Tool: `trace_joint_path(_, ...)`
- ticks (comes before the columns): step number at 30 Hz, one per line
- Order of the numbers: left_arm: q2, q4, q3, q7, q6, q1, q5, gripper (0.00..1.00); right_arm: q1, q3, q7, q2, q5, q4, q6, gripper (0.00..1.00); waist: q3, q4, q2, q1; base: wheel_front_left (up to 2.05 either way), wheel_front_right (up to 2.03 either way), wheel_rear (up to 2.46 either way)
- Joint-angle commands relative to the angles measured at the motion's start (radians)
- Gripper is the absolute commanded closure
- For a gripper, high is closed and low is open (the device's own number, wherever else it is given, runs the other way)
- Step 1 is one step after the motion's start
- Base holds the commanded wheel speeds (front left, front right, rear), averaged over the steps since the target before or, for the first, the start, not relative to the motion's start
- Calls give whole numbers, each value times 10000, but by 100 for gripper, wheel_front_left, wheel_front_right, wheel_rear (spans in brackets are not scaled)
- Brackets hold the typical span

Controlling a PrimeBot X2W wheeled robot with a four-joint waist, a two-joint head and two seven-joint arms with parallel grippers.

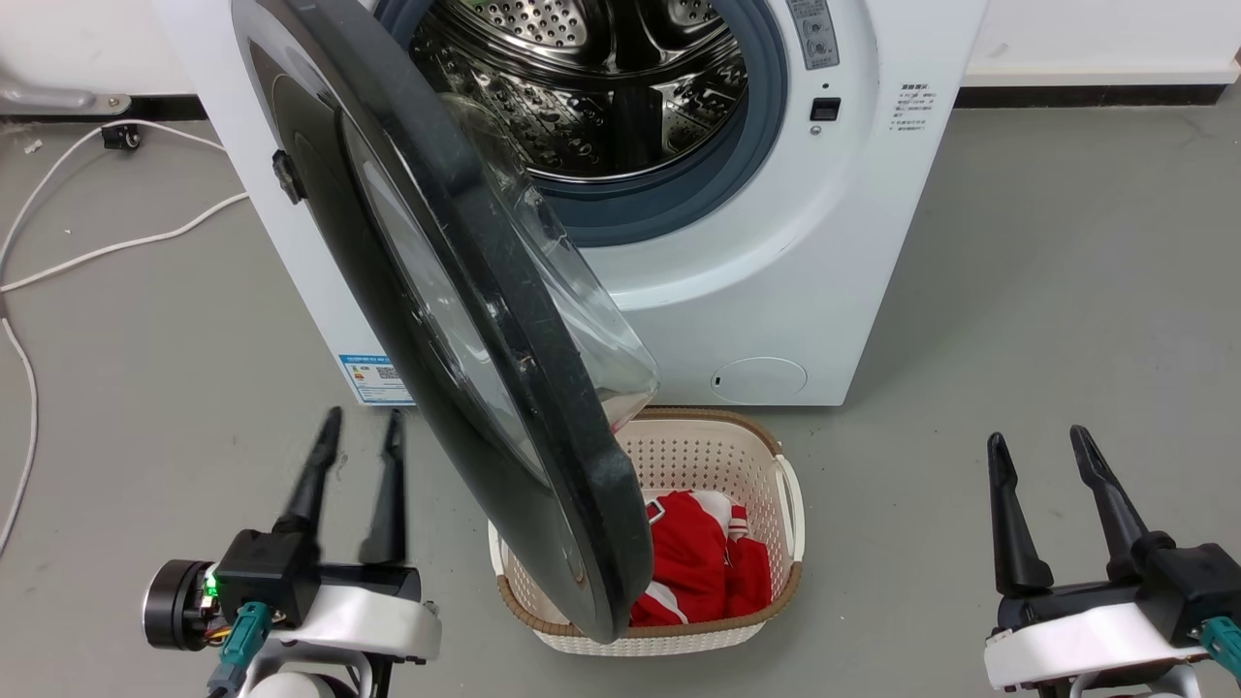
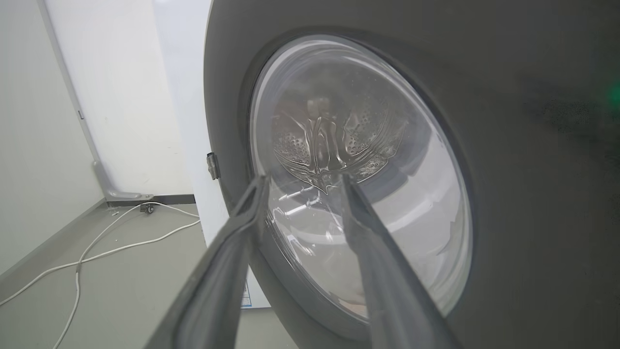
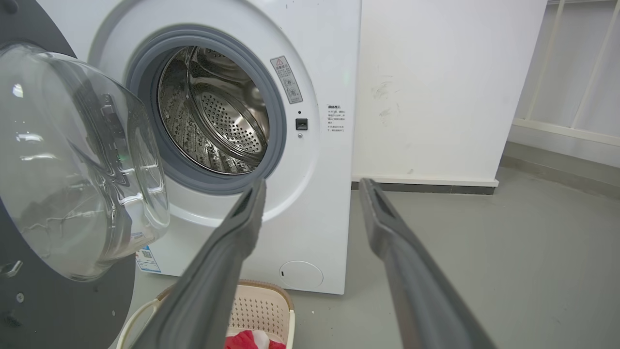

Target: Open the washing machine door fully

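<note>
Swinging the door (image 1: 465, 320) wider: it's half open off the washing machine (image 1: 873, 242), outer face just right of our left claw (image 1: 364, 417), which is released. Right claw (image 1: 1038, 438) is released too, well apart. Next we'd likely push the inner face further round.

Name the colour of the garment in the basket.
The garment is red with white trim, best in head view.

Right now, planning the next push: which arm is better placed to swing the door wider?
Probably left: the left gripper is close by the washing machine door's outer face; the right gripper is farther off to the right.
</note>
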Motion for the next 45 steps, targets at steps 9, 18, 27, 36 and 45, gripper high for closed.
trace_joint_path(9, -3, -153, 12, -23, -5, -98, -169, 100, -106, -16, -15, 36, 114, 19, -7, 0, -30, 33, -1, 0, 0, 0, 0)
trace_joint_path(18, -3, -1541, 77, -21, 97, -534, -270, 100, -97, -56, -15, 37, 141, 60, -7, 0, -65, 100, -1, 0, 0, 0, 0)
trace_joint_path(27, -4, -4107, -25, -21, 202, -1063, 11, 100, -163, -63, -15, 35, 194, 150, -7, 0, -78, 119, -1, 0, 0, 0, 0)
trace_joint_path(36, -3, -6022, -1129, -20, 73, -1250, 151, 100, -118, -29, -16, 36, 275, 184, -7, 0, -85, -5, -1, 0, 0, 0, 0)
trace_joint_path(45, 36, -5618, -3646, -17, -318, -752, -190, 100, -68, -58, -16, 36, 317, 211, -7, 0, -53, 26, -1, 0, 0, 0, 0)
